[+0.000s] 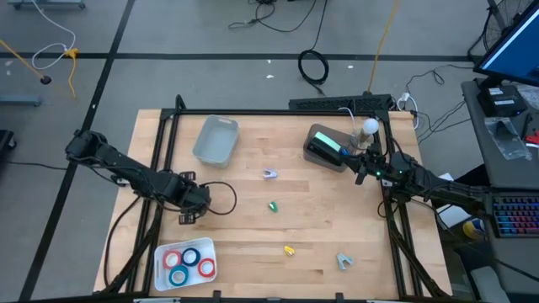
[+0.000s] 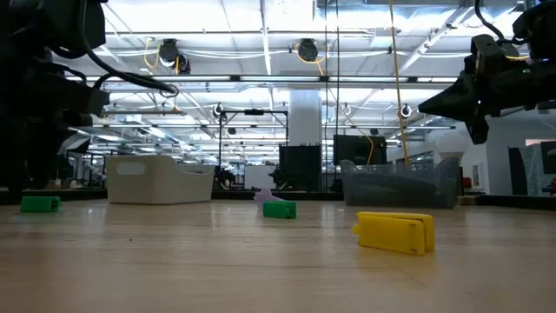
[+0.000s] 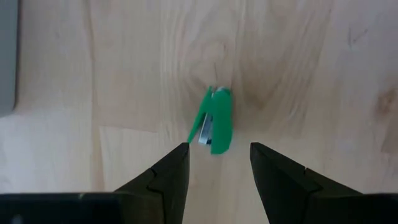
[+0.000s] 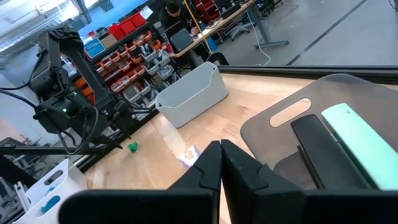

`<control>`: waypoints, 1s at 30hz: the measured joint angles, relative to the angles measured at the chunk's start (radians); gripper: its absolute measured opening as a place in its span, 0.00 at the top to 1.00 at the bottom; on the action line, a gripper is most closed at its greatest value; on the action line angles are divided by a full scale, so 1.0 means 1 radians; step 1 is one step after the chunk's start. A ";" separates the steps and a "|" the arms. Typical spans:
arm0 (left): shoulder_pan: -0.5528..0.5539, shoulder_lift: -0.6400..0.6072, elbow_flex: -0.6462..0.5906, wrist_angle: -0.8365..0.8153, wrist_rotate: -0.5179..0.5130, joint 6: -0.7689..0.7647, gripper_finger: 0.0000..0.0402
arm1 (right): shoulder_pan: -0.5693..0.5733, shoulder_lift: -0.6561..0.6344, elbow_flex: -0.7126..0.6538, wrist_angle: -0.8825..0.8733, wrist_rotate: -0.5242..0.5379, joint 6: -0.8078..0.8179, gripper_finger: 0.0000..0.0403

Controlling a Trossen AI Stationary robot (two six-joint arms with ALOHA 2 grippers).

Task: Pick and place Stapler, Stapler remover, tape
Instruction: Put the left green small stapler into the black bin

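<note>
My left jaws [image 3: 219, 163] stand part open, empty, over the left of the tabletop [image 1: 337, 236]. The green stapler [image 3: 214, 120] lies flat just ahead of them (small, light, stiff plastic, likely slippery). Best grip: across its narrow sides at mid-length. Right jaws [image 4: 221, 163] shut, empty, far right.

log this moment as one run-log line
left fingers: open above green stapler, not touching | right fingers: shut, empty, over dark bin | tape: in white tray
</note>
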 joint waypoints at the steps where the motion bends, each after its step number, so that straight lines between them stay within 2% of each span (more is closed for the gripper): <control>1: 0.000 0.000 -0.002 0.013 0.000 0.005 0.56 | 0.000 0.000 0.000 0.000 0.000 0.000 1.00; 5: 0.002 0.000 -0.028 0.064 0.000 0.025 0.56 | 0.000 0.000 0.000 0.000 -0.001 0.000 1.00; 11: 0.014 0.000 -0.045 0.051 -0.001 -0.053 0.56 | 0.000 0.000 0.000 0.000 -0.002 0.015 1.00; 24: 0.014 0.001 -0.045 0.072 -0.010 0.021 0.56 | 0.000 0.000 0.000 0.000 0.001 0.015 1.00; 30: 0.014 0.004 -0.046 0.079 -0.024 -0.001 0.56 | 0.000 0.000 0.000 0.000 0.000 0.015 1.00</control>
